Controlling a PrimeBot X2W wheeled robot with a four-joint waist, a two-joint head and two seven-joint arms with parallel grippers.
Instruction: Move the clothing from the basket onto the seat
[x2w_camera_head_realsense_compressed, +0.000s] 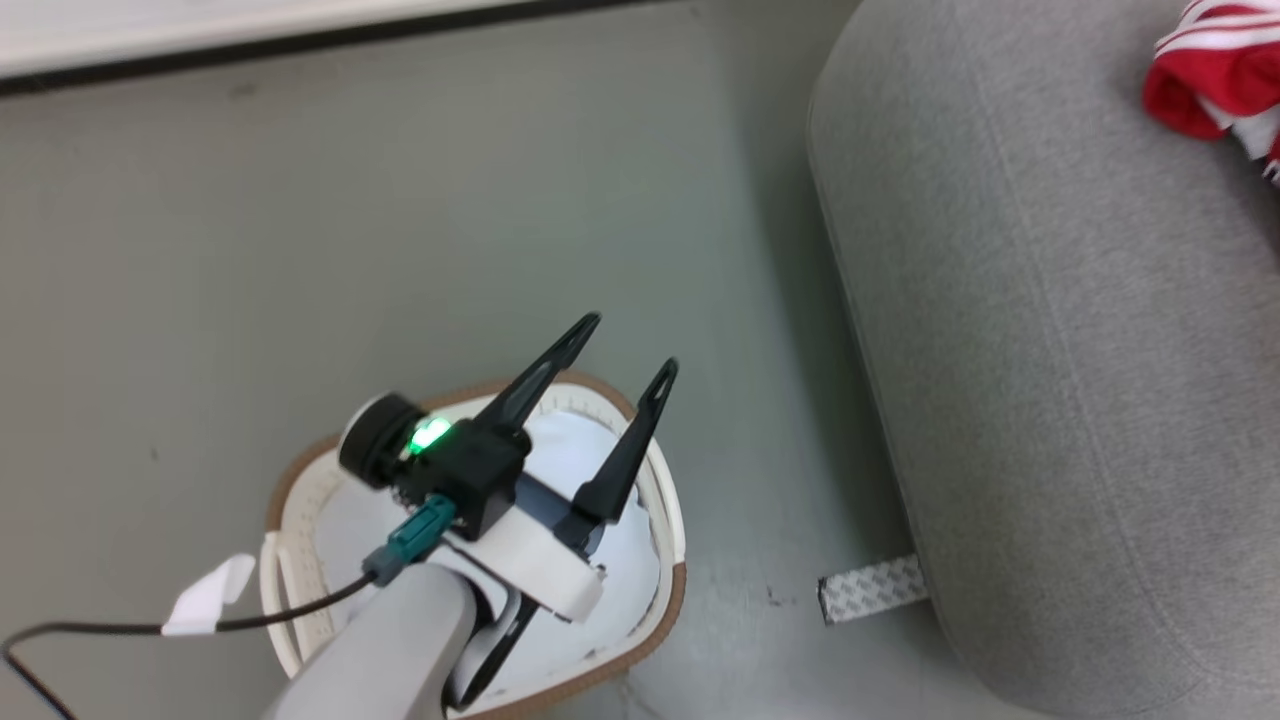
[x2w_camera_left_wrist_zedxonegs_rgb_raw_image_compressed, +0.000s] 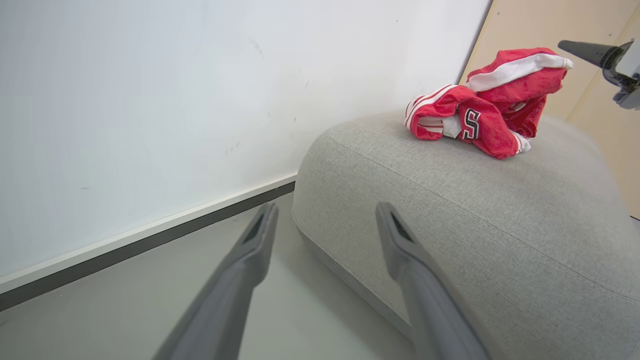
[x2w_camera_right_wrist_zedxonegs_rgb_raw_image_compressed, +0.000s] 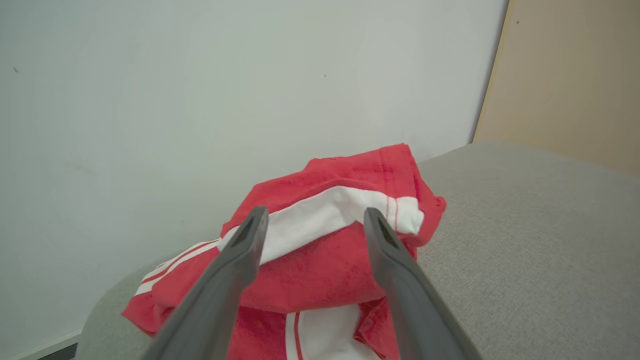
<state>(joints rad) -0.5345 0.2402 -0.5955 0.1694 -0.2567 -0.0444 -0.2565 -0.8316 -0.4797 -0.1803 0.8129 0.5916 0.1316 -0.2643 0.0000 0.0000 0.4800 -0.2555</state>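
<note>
We found the clothing (x2w_camera_head_realsense_compressed: 1200, 80) heaped on the seat (x2w_camera_head_realsense_compressed: 1050, 350) at the head view's upper right, lying ahead of the spread fingers of the nearer right gripper (x2w_camera_right_wrist_zedxonegs_rgb_raw_image_compressed: 315, 214), while our left gripper (x2w_camera_head_realsense_compressed: 630, 345), equally spread, hung over the basket (x2w_camera_head_realsense_compressed: 668, 510), well apart.

Bounded far off by a plain white wall (x2w_camera_left_wrist_zedxonegs_rgb_raw_image_compressed: 150, 100) with a white skirting board (x2w_camera_left_wrist_zedxonegs_rgb_raw_image_compressed: 150, 229) over a dark strip, adjoined at right by a pale wood panel (x2w_camera_right_wrist_zedxonegs_rgb_raw_image_compressed: 575, 75), and laid with a smooth grey floor (x2w_camera_head_realsense_compressed: 400, 250) bearing a patterned strip of tape (x2w_camera_head_realsense_compressed: 872, 590).
</note>
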